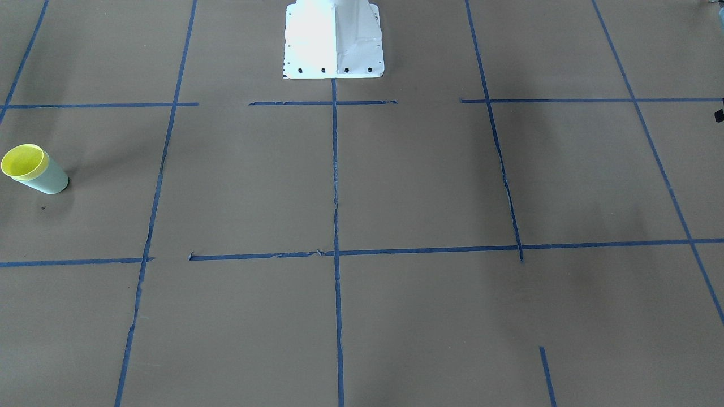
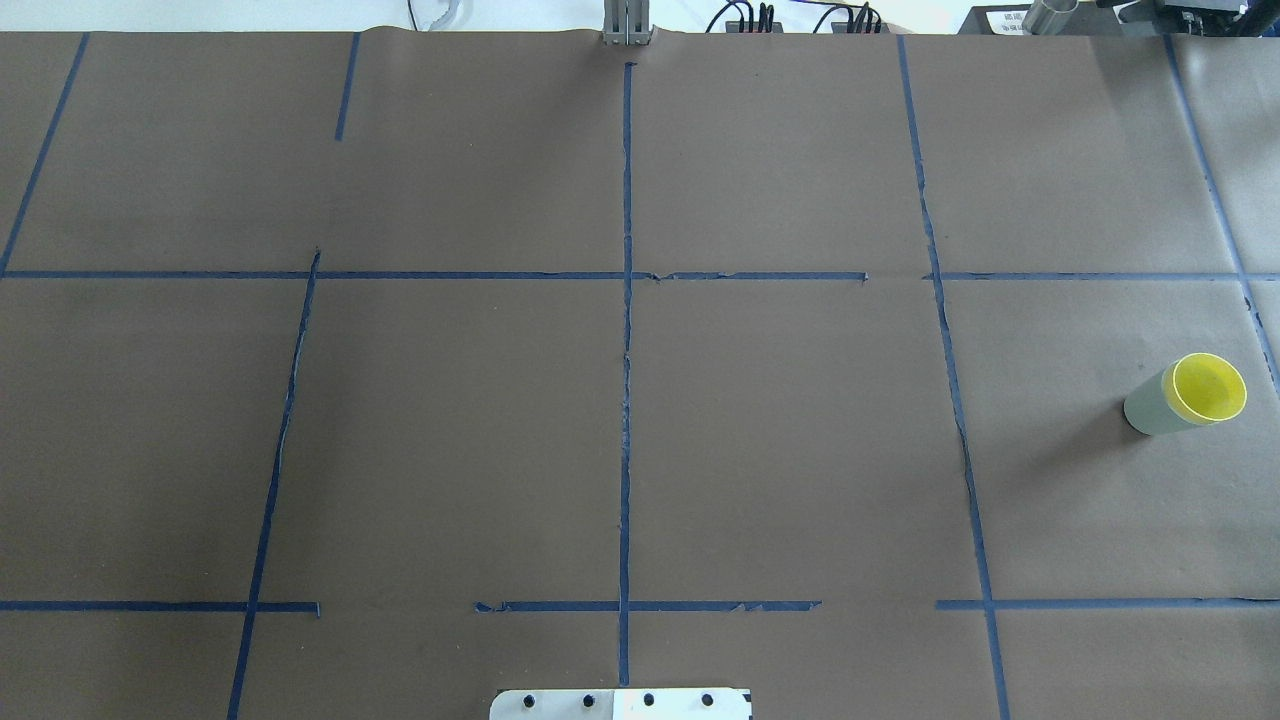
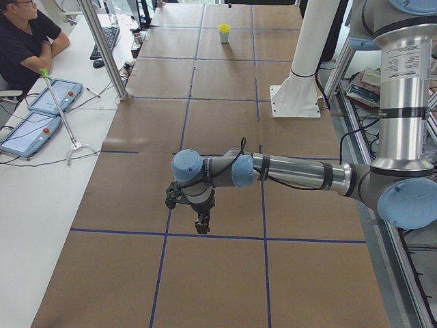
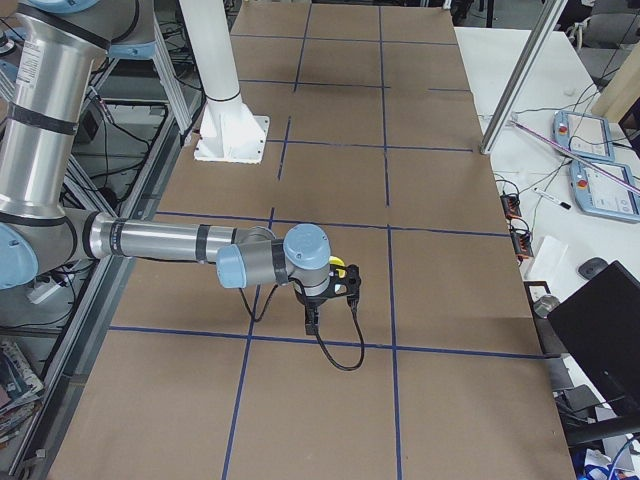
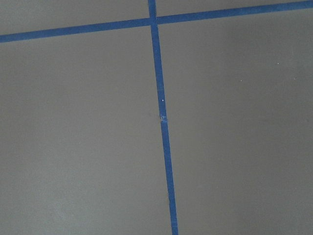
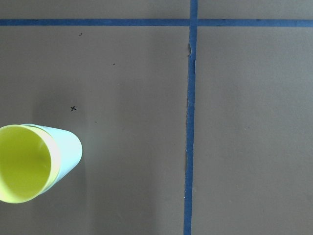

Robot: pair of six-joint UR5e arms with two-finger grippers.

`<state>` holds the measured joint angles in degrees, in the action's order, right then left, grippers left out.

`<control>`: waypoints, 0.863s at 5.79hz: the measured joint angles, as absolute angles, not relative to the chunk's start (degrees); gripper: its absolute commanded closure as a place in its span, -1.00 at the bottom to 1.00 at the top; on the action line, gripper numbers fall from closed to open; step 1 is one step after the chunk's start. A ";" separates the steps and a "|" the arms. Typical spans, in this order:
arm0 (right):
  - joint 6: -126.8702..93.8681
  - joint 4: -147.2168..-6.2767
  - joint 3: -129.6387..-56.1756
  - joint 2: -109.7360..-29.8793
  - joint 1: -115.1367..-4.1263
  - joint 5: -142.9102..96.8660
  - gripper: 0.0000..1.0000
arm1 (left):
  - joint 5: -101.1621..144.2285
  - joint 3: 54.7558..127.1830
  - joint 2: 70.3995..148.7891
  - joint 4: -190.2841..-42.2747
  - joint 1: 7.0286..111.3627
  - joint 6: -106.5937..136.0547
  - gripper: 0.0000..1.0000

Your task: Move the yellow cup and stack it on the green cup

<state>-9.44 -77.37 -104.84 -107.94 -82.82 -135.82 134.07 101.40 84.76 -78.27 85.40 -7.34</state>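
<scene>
The yellow cup (image 1: 22, 161) sits nested inside the green cup (image 1: 50, 178), upright on the brown table at the robot's right side. The pair also shows in the overhead view, yellow cup (image 2: 1210, 388) in green cup (image 2: 1148, 408), and in the right wrist view, yellow cup (image 6: 24, 164) in green cup (image 6: 68, 147). My right gripper (image 4: 310, 322) hangs above the table near the cups, apart from them. My left gripper (image 3: 202, 225) hangs over bare table far from them. Both grippers show only in the side views, and both are open.
The white robot base (image 1: 334, 39) stands at the table's middle edge. Blue tape lines (image 2: 626, 400) grid the brown surface. An operator (image 3: 27, 41) sits at a side desk with teach pendants (image 3: 41, 102) and a metal post (image 3: 102, 48).
</scene>
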 measured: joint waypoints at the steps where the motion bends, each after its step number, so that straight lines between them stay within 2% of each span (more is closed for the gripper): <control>1: -9.09 -78.27 -105.00 -107.74 -80.74 -135.95 -1.00 | 134.01 101.32 84.61 -78.42 85.42 -7.32 -1.00; 5: -3.04 -87.08 -106.41 -105.97 -81.98 -136.61 -1.00 | 134.40 102.07 82.35 -78.05 86.56 -7.38 -1.00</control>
<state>-3.04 -87.08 -106.41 -105.97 -81.98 -136.61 134.40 102.07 82.35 -78.05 86.56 -7.38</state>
